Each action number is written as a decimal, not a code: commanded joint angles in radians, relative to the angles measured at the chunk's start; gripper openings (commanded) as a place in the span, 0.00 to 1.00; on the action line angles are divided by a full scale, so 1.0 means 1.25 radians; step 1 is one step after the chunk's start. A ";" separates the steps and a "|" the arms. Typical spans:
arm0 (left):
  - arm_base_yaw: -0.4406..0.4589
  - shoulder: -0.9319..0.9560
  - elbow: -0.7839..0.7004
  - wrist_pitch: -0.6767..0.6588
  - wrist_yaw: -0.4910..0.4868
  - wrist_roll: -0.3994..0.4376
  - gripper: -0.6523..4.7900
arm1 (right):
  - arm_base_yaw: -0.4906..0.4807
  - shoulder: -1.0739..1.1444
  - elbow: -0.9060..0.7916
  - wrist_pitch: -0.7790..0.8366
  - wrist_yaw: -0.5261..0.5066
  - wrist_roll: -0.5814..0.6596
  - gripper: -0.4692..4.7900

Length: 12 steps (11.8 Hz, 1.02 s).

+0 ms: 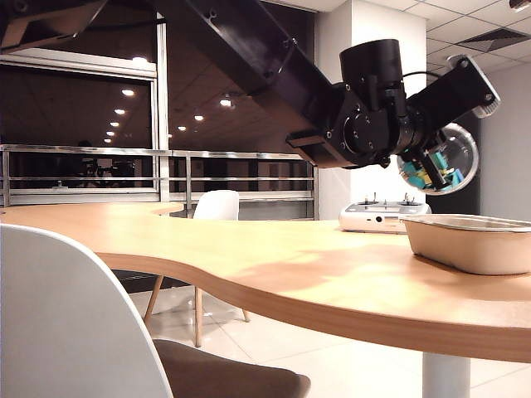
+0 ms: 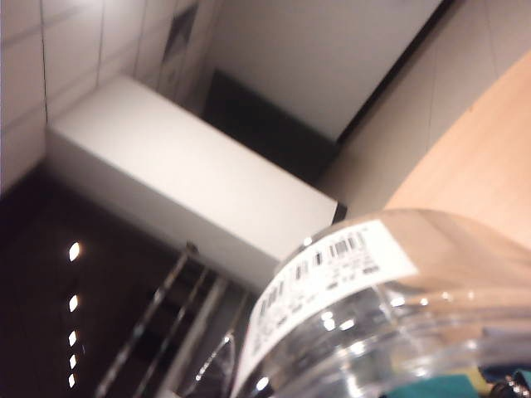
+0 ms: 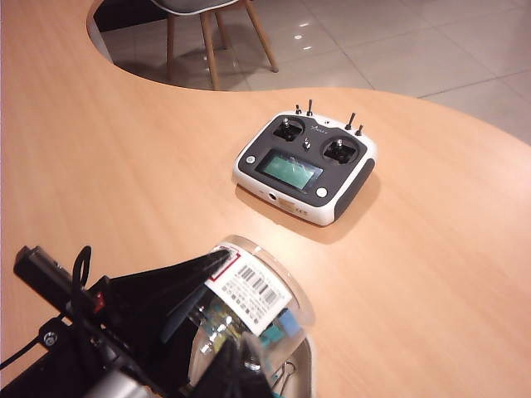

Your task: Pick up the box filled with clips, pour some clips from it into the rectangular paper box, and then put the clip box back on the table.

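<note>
left hand (image 1: 427, 166) raised, clamped, wrist rolled; right hand unseen, closed

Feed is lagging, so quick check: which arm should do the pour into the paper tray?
Left. Its end effector already holds the clip jar tilted above the paper tray. The right end effector isn't visible in any view.

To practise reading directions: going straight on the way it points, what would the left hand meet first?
The left hand, shut on the box filled with clips, slants slightly upward: probably nothing on the table, though depth is unclear.
</note>
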 commanded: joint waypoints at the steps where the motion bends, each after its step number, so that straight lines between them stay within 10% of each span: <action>1: 0.011 -0.009 -0.005 0.030 0.038 0.026 0.11 | 0.001 -0.003 0.003 0.008 0.002 -0.017 0.08; 6: 0.023 -0.013 -0.049 -0.010 0.179 -0.043 0.11 | 0.002 -0.004 0.003 0.008 -0.001 -0.017 0.08; 8: 0.022 -0.034 -0.048 0.126 0.086 -0.349 0.11 | 0.002 -0.003 0.003 -0.004 0.000 -0.017 0.08; 12: 0.024 -0.037 -0.049 -0.115 0.086 -0.845 0.11 | 0.002 -0.004 0.003 -0.016 -0.001 -0.017 0.08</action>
